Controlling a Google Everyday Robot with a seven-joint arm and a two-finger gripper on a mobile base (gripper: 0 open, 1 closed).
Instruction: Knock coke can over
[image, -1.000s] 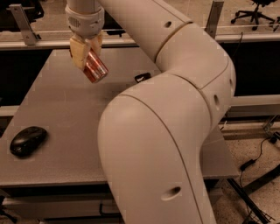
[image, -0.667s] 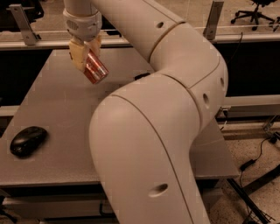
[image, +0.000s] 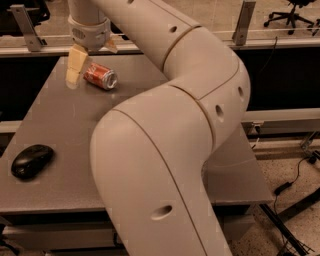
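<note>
The coke can (image: 100, 76), red with white lettering and a silver top, lies on its side on the far left part of the grey table (image: 65, 125), its top pointing right. My gripper (image: 93, 64) hangs just above and left of it. It is open: one tan finger (image: 75, 67) stands down at the can's left end and the other finger (image: 111, 46) is behind and above it. The can is free of both. My large cream arm (image: 165, 150) fills the middle of the view and hides much of the table.
A black computer mouse (image: 32, 161) lies near the table's front left edge. A rail with metal posts (image: 243, 21) runs behind the table. An office chair (image: 295, 12) stands far right. Cables (image: 290, 185) lie on the floor at right.
The can was held tilted between my fingers above the table; now it lies on its side on the table, and my fingers have opened and let it go.
</note>
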